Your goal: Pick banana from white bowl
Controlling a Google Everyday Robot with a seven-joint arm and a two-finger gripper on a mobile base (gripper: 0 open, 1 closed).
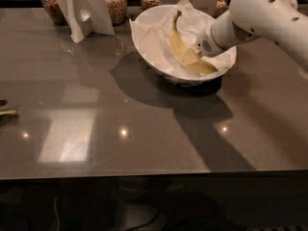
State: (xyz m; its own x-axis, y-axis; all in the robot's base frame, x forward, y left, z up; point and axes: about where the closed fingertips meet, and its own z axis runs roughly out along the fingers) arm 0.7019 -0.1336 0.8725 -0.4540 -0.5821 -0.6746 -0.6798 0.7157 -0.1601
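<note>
The pale-yellow banana (182, 47) lies in the wide white bowl (144, 49), on crumpled white paper, with its dark stem pointing to the back. The bowl stands at the back middle of the grey table. My white arm reaches in from the right. My gripper (198, 56) is down inside the bowl at the banana's middle, right against it. The wrist housing hides its tips.
Glass jars of brown grains (115, 1) stand along the back edge. A white folded card stand (84, 11) is at the back left. A small greenish scrap (7, 113) lies at the table's left edge. The table's front edge runs across the lower part of the view.
</note>
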